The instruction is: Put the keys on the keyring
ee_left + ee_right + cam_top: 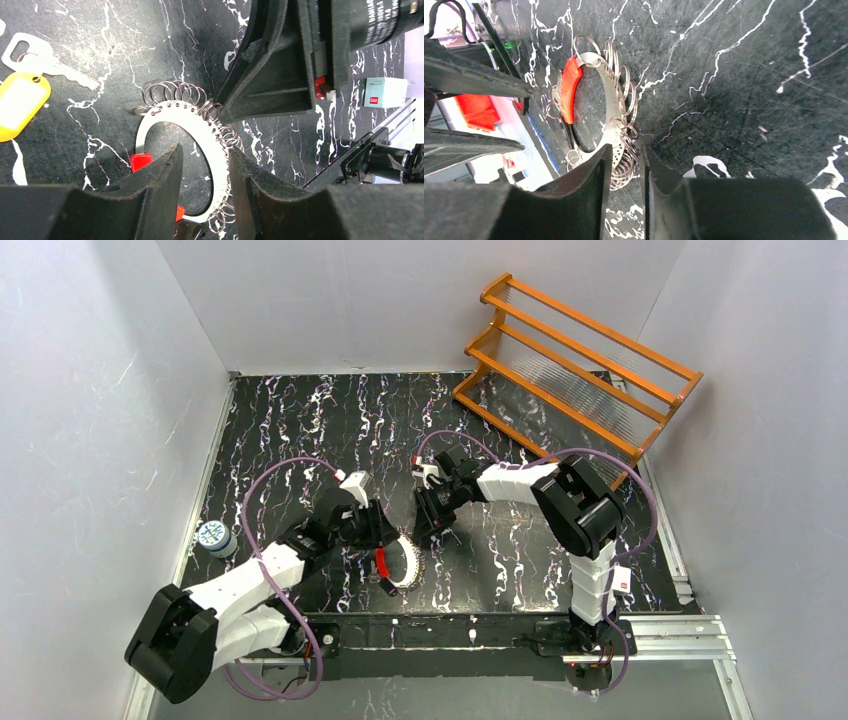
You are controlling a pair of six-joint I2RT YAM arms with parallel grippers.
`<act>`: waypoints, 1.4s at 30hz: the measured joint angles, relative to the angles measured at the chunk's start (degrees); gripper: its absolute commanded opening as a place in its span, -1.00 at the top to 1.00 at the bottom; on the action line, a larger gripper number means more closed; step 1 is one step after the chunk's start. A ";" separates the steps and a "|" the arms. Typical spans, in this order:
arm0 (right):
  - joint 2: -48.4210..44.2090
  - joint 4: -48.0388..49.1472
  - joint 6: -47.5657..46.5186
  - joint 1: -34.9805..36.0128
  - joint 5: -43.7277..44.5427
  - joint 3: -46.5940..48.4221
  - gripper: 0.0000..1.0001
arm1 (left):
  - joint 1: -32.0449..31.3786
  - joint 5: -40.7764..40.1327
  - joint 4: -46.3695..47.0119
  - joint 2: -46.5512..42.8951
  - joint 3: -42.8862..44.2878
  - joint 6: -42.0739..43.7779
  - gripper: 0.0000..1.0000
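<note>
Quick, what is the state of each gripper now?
Left gripper: part open above the flat white keyring with red clasp.
Right gripper: closing on that keyring's edge, among its wire loops.

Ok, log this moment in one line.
left gripper: part open above keyring band | right gripper: at its small rings, grip unclear | yellow-tagged key: on table

Overhead view is reading bright and even, with diffuse light coming from above and the white walls [90, 440] bouncing it. Arms are throwing only soft shadows on the black table [330, 420]. Wrist views are running darker. Left fingers [150, 200] and right fingers [574, 200] are going near-black. Keyring [216, 170] is glinting, its white band nearly blowing out. Right wrist's left edge is washing out.
</note>
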 measured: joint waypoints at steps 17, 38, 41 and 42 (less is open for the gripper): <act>-0.50 -0.48 -3.63 -0.07 -1.11 0.00 0.97 | 0.00 -2.25 -1.70 -3.13 0.02 0.98 0.24; -15.02 -0.52 -12.31 -0.07 1.66 -0.04 0.97 | 0.00 -1.73 1.07 -13.97 -0.04 5.53 0.21; -16.61 -0.33 -15.28 -0.04 3.34 -0.07 0.97 | 0.00 -0.81 4.70 -17.99 -0.83 8.35 0.20; -17.11 0.09 -16.20 -0.04 3.65 -0.17 0.97 | 0.00 -0.55 5.49 -18.73 -1.09 8.96 0.20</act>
